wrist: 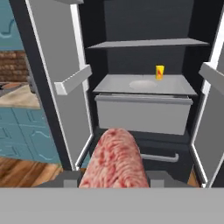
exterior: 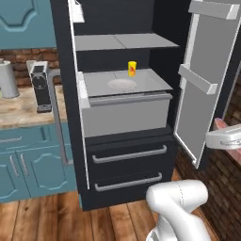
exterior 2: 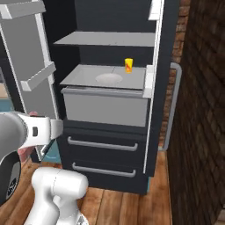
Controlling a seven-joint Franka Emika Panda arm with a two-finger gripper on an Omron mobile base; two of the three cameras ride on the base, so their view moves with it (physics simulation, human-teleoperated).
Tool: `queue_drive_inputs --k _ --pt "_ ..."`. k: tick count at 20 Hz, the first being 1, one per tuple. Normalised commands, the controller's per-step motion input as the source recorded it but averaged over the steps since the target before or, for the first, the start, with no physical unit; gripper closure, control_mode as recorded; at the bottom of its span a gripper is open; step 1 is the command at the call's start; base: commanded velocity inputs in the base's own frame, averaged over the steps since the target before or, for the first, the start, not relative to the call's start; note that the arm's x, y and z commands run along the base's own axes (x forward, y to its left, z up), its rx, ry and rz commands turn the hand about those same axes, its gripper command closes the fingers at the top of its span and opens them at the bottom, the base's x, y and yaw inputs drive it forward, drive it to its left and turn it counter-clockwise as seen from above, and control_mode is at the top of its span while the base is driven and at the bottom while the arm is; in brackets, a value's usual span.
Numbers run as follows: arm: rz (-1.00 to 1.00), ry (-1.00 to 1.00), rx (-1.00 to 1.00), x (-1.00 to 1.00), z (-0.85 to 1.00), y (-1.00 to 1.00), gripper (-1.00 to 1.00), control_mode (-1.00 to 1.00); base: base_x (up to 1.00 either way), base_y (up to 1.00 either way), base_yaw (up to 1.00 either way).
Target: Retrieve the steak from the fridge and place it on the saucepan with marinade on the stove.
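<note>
- The fridge (exterior: 127, 141) fills the middle of the left base view, both doors swung wide, grey shelves bare but for a pale round plate and a small yellow carton (exterior: 132, 68) on the middle shelf, and two drawers below.
- A wooden counter (exterior: 23, 110) with a black appliance (exterior: 41, 87) sits at the left of that view; neither saucepan nor stove can be seen from here.
- The steak (wrist: 116, 159) rises at the bottom centre of the hand view, a marbled pink slab, outside the fridge and in front of its drawers.
- The gripper (wrist: 114, 179) at the bottom edge of the hand view is pinching the steak between widely parted jaws, one on each side of its near end.
- Judged from its look, the meat is light, soft and likely slick; it may droop or slide. A hold on the flat faces nearer the middle would seem steadier than the end.
</note>
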Motion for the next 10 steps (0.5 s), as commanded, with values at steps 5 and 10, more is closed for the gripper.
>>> queue_drive_inputs --k 5,10 --pt "0.0 0.0 0.0 0.0 0.0 0.0 1.0 1.0 -0.8 0.15 0.02" --pt "0.0 0.0 0.0 0.0 0.0 0.0 1.0 1.0 -0.66 0.51 0.01"
